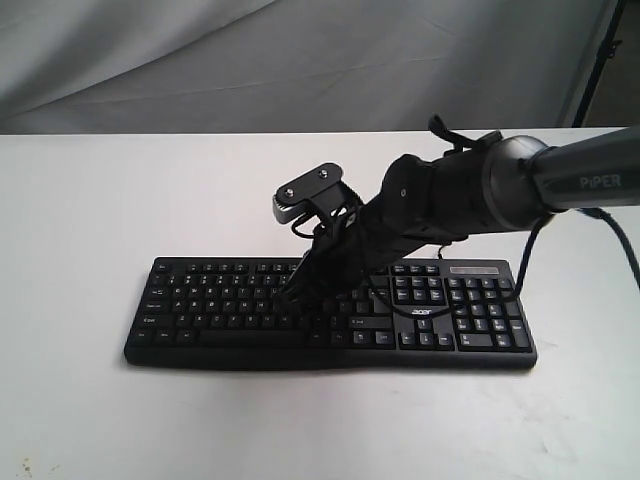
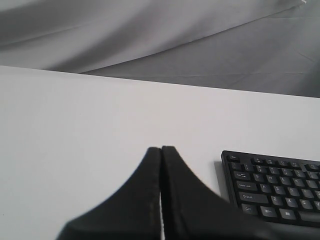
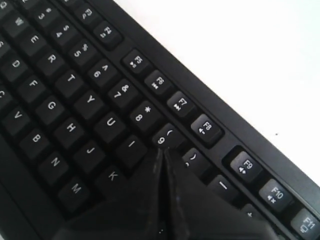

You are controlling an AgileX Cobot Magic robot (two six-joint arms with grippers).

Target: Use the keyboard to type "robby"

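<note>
The keyboard (image 1: 225, 305) lies flat on the white counter (image 1: 120, 200), parallel to its near edge, closer to that edge than to the far one and somewhat toward the right side. The right gripper (image 1: 291, 292) reaches in from the right edge, fingers pressed together with nothing between them. Its tip is down among the letter keys, just beside the 9 key (image 3: 162, 136) and the I key (image 3: 131, 145), hiding the key beneath. The left gripper (image 2: 161, 150), likewise closed and empty, is held back well short of the keyboard, which lies ahead and to its right
</note>
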